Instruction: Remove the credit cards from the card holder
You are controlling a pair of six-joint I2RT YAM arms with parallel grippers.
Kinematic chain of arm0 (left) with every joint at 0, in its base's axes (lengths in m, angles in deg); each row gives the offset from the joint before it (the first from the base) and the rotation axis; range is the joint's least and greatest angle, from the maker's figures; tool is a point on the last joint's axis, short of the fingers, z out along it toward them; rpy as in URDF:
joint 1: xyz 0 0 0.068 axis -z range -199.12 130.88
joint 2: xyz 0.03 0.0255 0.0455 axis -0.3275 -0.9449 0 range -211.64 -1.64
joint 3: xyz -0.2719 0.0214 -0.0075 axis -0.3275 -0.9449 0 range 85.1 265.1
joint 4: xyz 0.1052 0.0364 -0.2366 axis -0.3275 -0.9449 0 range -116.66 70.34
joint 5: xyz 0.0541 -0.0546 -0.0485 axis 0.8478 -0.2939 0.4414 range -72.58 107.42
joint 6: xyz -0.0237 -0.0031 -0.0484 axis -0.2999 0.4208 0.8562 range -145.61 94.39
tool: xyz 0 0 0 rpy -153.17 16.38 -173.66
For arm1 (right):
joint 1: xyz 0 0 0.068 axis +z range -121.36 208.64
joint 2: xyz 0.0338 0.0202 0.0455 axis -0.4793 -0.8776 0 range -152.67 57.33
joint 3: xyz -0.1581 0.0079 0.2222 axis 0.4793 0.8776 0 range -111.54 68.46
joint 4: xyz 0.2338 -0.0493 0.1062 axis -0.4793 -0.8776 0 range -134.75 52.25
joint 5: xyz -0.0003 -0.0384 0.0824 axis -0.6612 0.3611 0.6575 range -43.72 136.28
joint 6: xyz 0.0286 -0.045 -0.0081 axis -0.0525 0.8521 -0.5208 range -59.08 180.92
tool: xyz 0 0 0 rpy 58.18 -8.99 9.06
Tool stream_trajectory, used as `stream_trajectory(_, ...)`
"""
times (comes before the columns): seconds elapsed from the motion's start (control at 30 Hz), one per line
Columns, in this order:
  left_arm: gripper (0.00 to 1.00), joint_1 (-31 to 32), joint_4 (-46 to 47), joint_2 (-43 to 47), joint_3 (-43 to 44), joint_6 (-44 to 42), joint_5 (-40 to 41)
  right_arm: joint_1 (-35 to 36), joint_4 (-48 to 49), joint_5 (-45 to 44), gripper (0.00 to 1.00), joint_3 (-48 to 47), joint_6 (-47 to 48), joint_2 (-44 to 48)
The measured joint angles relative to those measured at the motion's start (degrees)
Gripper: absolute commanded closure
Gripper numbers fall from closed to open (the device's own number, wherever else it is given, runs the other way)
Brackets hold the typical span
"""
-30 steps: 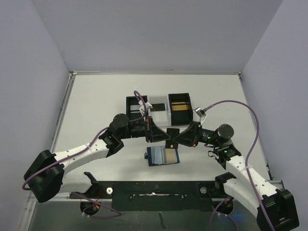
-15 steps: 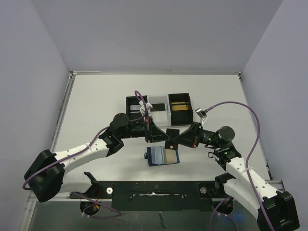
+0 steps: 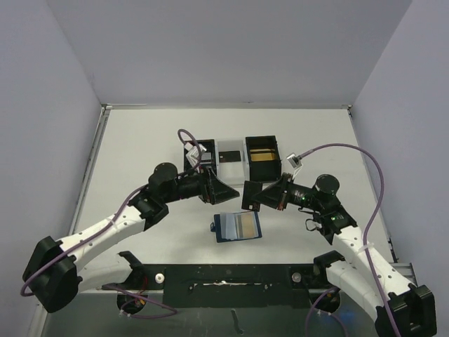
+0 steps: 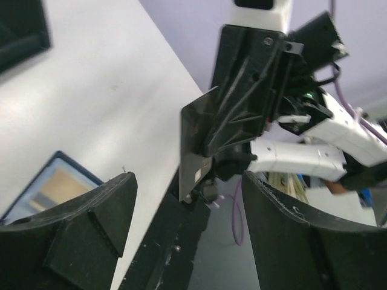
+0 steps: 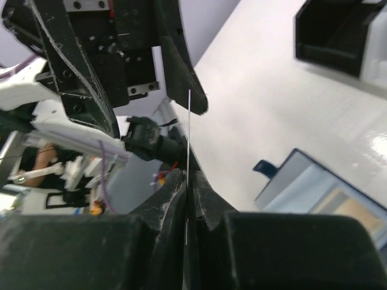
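Note:
The card holder (image 3: 238,227) lies open on the table between the arms, navy outside and pale blue inside, with a gold card (image 3: 247,225) in its slots. It also shows in the left wrist view as the card holder (image 4: 53,188) and in the right wrist view as the card holder (image 5: 329,196). My right gripper (image 3: 255,198) is shut on a dark credit card (image 3: 250,191), held above the table; that card (image 5: 188,130) shows edge-on between the pressed jaws of the right gripper (image 5: 188,188). My left gripper (image 3: 226,189) stands open just left of that card (image 4: 196,145), apart from it, and the left gripper (image 4: 187,226) has nothing between its fingers.
Behind the grippers stand two black boxes (image 3: 199,152) (image 3: 262,144) joined by a clear section (image 3: 230,149). The right box shows gold inside and the clear section holds a small dark piece. The table's near edge carries the black arm mount (image 3: 224,281).
My left gripper has opened, let go of the dark card and drawn back to the left. The right gripper has stayed shut on the card and shifted slightly up and right.

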Motion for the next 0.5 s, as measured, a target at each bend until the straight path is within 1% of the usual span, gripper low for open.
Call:
stream_trajectory(0.1,0.31,-1.5,-7.5,4.7,0.0,-2.7,7.0,0.2,-9.3,-5.0,1.0,-4.6,6.4,0.6)
stream_trajectory(0.23,0.3,-3.0,-18.7,8.4,1.3,-6.3,17.1,1.5,-17.8,-13.1,1.0,-9.3,15.1,0.8)
stream_trajectory(0.33,0.3,-4.0,-28.3,8.2,4.7,-9.4,24.0,5.2,-22.6,-21.5,1.0,-12.2,22.8,0.2)
stream_trajectory(0.5,0.29,-7.0,-39.3,7.5,9.0,-14.3,32.2,14.1,-25.9,-37.5,1.0,-16.1,37.1,-3.8)
